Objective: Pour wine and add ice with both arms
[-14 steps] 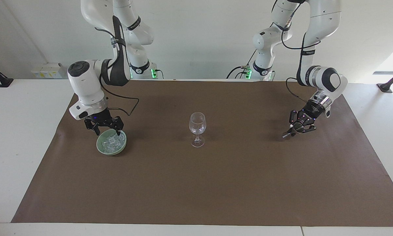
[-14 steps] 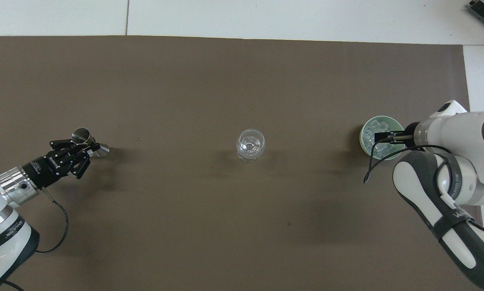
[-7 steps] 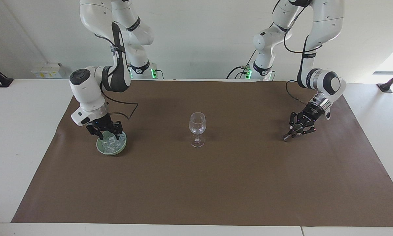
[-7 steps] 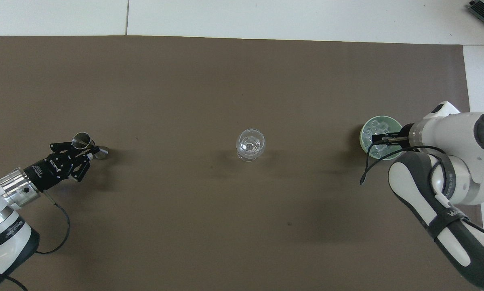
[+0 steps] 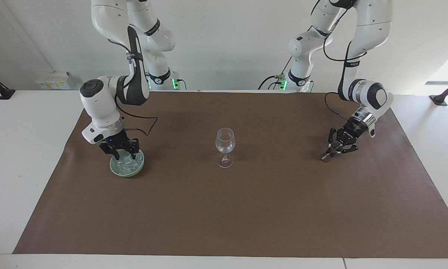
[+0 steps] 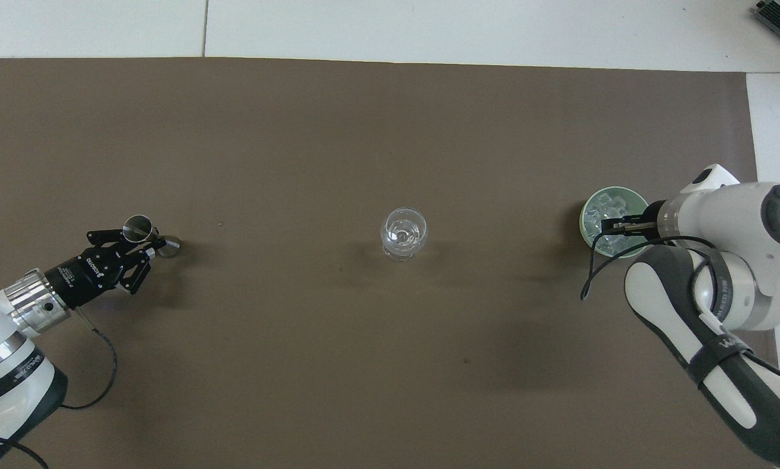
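We take the wine glass (image 5: 224, 146) as our landmark; it stands upright in the middle of the brown mat (image 5: 231, 216). Toward the right arm's end of the table from the glass sits a pale green bowl (image 5: 113, 169), and the ice (image 5: 125, 163) lies heaped in it as small clear cubes. Our right gripper (image 5: 123, 154) hangs straight down with its tips in the bowl among the cubes; its fingers stand partly apart, and we cannot tell whether they pinch a cube. Toward the left arm's end of the table from the glass, our left gripper (image 5: 331, 150) is tilted low over the mat, its fingers clamped on a small metal measuring cup (image 6: 144, 233). In the overhead view the cup shows as a double-ended steel piece, one open mouth upward, the other end pointing toward the glass. The cup is well apart from the glass, and so is the bowl.
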